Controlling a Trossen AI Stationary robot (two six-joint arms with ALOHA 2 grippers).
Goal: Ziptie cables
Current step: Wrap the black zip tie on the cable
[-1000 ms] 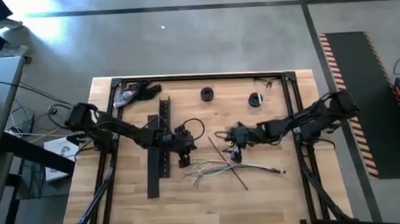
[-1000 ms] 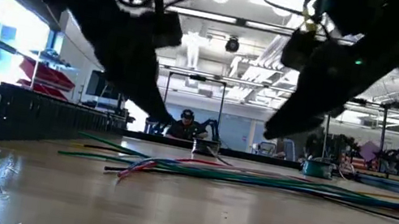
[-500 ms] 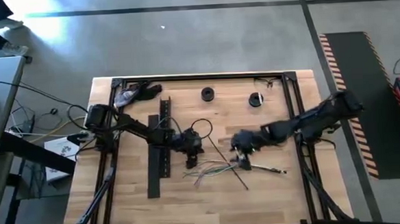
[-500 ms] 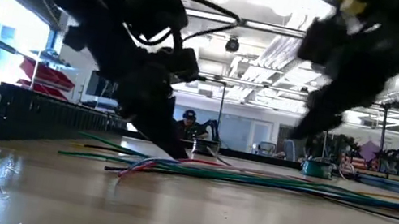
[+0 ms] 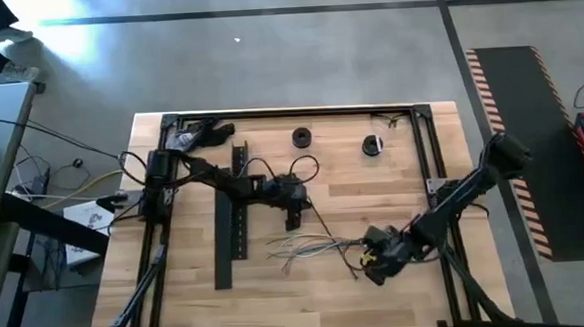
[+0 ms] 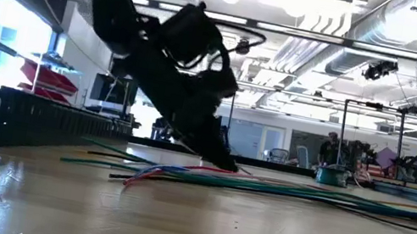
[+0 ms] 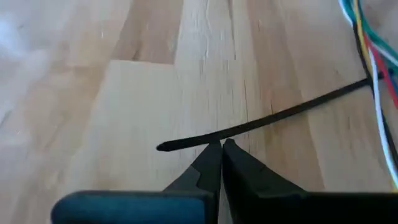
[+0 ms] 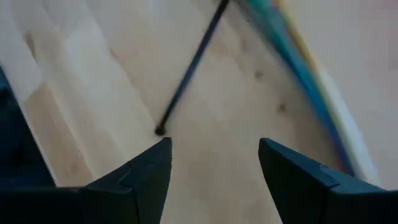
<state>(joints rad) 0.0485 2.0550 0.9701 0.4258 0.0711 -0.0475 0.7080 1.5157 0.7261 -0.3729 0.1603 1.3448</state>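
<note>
Just beside the long black channel [image 5: 229, 219], on its right-arm side, the cables [image 5: 311, 248] lie fanned loose on the table [image 5: 402, 168]. A thin black zip tie [image 7: 267, 118] slants across them. The left gripper [image 7: 221, 149] is down at one end of the tie, fingers pressed almost together just short of the strap; whether they pinch it I cannot tell. The right gripper [image 8: 214, 158] hangs over the tie's other end, on the far side of the cables from the channel, spread wide and empty.

The step in hand looks like taking hold of the tie. It lies flat and thin, so the fingers should straddle it squarely and close low against the wood.

Two black spools [image 5: 302, 136] stand to the right of the channel's far end, clear of the work. The splayed wire ends may snag a finger.
</note>
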